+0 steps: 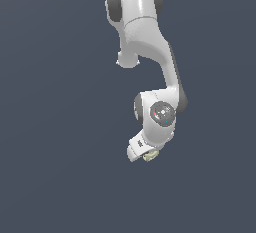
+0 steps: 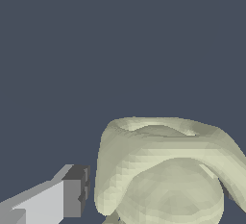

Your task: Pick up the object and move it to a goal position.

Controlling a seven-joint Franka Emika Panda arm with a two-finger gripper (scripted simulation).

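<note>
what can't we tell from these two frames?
- Grip: in the exterior view the gripper covers most of the object; contact not visible.
- Second finger: the wrist view shows one finger beside the object; the other is hidden behind the object or cut by the frame edge.
- Object's lower part: cut off by the wrist view's edge.
- Goal position: no marker in either view.
</note>
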